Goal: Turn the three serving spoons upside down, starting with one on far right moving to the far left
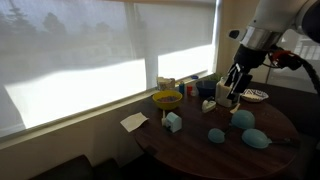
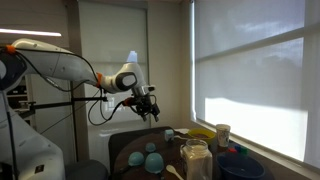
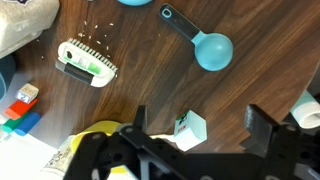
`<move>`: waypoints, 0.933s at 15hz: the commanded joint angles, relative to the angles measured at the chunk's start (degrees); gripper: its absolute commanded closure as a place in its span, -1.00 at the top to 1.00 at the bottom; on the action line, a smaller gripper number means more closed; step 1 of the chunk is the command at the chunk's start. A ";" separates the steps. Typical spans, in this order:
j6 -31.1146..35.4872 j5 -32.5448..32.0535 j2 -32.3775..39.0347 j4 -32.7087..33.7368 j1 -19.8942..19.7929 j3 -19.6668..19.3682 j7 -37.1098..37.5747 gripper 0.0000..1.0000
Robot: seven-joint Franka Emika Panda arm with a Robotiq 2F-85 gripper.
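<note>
The tool (image 1: 233, 96), jaws spread and empty, hangs above the counter (image 1: 180, 150) where three teal serving spoons (image 1: 243, 121) lie: light, stiff, probably slippery plastic, best pinched across the flat handle.

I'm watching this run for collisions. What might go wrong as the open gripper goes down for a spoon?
1. In the wrist view the small box shows between the gripper fingers, beside the yellow bowl; a straight descent may hit them, not the spoon.
2. In an exterior view the three spoons lie close together; a wide grasp may nudge a neighbour.
</note>
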 commanded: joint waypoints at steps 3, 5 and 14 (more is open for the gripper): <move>-8.61 8.42 -4.93 1.88 -1.62 -2.22 6.08 1.00; -10.14 8.58 -6.05 1.25 -3.05 -2.36 8.44 1.00; -10.25 8.44 -5.58 -0.89 -4.93 -2.14 10.70 1.00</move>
